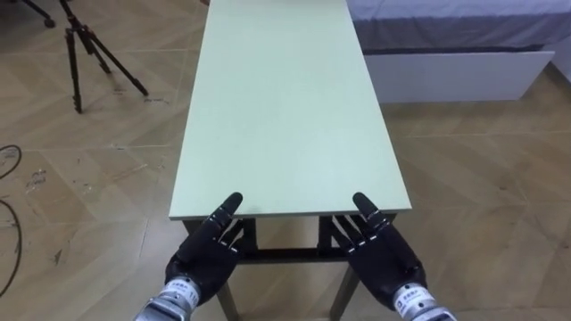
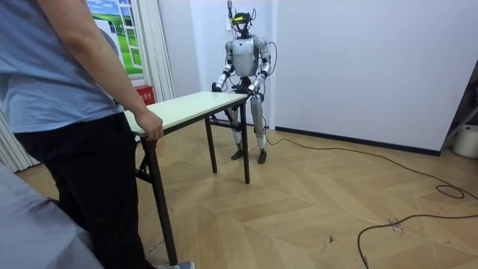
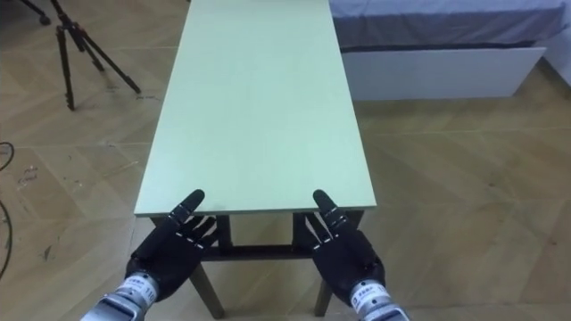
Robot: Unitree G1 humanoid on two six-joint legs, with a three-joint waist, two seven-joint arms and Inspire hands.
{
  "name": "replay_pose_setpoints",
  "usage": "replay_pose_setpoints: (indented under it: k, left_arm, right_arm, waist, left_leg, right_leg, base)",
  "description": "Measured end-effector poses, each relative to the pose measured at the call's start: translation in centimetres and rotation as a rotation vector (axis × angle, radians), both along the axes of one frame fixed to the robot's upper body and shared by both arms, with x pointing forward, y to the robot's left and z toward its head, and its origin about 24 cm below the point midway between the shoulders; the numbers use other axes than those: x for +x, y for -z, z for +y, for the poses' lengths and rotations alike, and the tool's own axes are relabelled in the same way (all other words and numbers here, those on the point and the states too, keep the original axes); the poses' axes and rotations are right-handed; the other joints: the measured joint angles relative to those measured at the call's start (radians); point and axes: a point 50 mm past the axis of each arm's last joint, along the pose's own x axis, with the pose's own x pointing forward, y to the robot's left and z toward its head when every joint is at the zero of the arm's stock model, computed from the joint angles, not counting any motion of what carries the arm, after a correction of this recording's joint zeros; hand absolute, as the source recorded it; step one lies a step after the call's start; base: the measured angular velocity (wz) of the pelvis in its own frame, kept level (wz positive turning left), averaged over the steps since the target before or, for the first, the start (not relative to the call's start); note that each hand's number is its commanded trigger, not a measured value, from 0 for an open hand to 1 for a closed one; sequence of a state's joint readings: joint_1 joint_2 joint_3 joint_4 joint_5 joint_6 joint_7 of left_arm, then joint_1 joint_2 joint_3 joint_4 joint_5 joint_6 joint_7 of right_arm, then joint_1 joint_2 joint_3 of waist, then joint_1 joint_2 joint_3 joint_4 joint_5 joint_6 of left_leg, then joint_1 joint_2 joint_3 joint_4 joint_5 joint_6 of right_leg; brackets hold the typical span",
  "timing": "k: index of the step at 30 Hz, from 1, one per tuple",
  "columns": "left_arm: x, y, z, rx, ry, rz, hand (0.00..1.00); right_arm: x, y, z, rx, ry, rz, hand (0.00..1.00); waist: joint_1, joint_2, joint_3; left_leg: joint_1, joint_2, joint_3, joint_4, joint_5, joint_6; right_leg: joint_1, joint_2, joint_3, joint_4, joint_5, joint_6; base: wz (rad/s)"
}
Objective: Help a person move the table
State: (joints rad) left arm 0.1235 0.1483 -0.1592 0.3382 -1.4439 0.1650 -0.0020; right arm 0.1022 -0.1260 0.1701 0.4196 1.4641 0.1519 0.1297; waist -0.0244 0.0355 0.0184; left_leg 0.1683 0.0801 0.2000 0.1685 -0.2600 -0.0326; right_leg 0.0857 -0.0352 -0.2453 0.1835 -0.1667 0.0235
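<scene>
1. Straight ahead, running from 6 o'clock toward 12 o'clock, the pale green bench (image 1: pixel 285 107) stands on the wood floor (image 1: pixel 482 178); the robot stands at one short end.
2. At 1 o'clock, just beside the bench's far end, lies a bed (image 1: pixel 455 76).
3. At the bench's opposite end, a person (image 2: pixel 67 112) grips its edge with one hand (image 2: pixel 151 128).
4. At 10 o'clock stands a black tripod (image 1: pixel 85 53).
5. At 7 o'clock, the left hand (image 1: pixel 205 259) is open at the bench's near edge.
6. At 5 o'clock, the right hand (image 1: pixel 384 263) is likewise open at the edge.
</scene>
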Motion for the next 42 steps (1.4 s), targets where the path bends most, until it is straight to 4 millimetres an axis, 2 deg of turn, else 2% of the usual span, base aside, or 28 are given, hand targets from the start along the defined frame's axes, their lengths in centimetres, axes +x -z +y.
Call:
replay_pose_setpoints:
  k: [8, 17, 21, 29, 33, 36, 42]
  left_arm:
    - [0.5, 0.8, -0.2, 0.004, -0.008, 0.07, 0.0]
    - [0.1, 1.5, -0.3, -0.018, -0.054, 0.134, 0.0]
    - [0.2, 1.5, -0.3, -0.099, -0.133, 0.15, 0.0]
    - [0.3, 1.5, -0.3, -0.116, -0.159, 0.149, 0.0]
    - [1.3, 0.9, -0.5, -0.151, -0.166, 0.13, 0.0]
    - [2.5, -0.2, -0.8, -0.156, -0.152, 0.077, 0.0]
    - [3.2, -1.6, -1.4, -0.182, -0.135, 0.03, 0.0]
  right_arm:
    - [0.6, 0.0, 0.4, 0.022, 0.021, 0.034, 0.0]
    - [0.1, 1.6, 0.7, 0.026, 0.05, 0.118, 0.0]
    - [0.1, 1.5, 0.8, 0.062, 0.074, 0.118, 0.0]
    - [0.4, 1.3, 1.1, 0.078, 0.075, 0.099, 0.0]
    - [0.8, 0.9, 1.2, 0.083, 0.07, 0.067, 0.0]
    - [1.1, 0.7, 1.4, 0.089, 0.075, 0.049, 0.0]
    - [1.2, 0.7, 1.2, 0.091, 0.083, 0.042, 0.0]
  waist:
    - [-0.009, 0.005, 0.0]
    - [-0.014, -0.003, 0.0051]
    - [-0.016, -0.006, 0.0052]
    - [-0.017, -0.007, 0.0037]
    - [-0.017, -0.004, 0.0023]
    - [-0.016, 0.004, -0.0026]
    - [0.0, 0.006, -0.0044]
  left_leg:
    - [0.001, 0.0, -0.014, 0.0, 0.0, 0.0]
    - [0.0, 0.0, -0.015, 0.0, 0.0, 0.0]
    - [-0.001, -0.001, -0.014, 0.0, 0.0, 0.0]
    - [-0.003, 0.0, -0.012, 0.0, 0.0, 0.0]
    - [-0.006, 0.0, -0.012, 0.002, 0.0, 0.0]
    - [-0.003, 0.0, -0.014, 0.003, 0.0, 0.0]
    - [-0.001, 0.0, -0.015, 0.003, 0.0, 0.0]
  right_leg:
    - [0.004, 0.0, -0.002, 0.001, 0.0, 0.0]
    - [0.002, 0.0, -0.003, 0.0, 0.0, 0.0]
    - [-0.001, 0.0, -0.001, 0.0, 0.0, 0.0]
    - [-0.005, 0.0, 0.0, 0.001, 0.0, 0.0]
    - [-0.006, 0.0, -0.001, 0.001, 0.0, 0.0]
    - [-0.002, 0.0, -0.002, 0.001, 0.0, 0.0]
    - [0.0, 0.0, -0.003, 0.001, 0.001, -0.001]
  base:
    - [0.01]
    - [0.0]
    - [-0.01]
    - [-0.01]
    - [0.0]
    - [0.0]
    - [0.0]
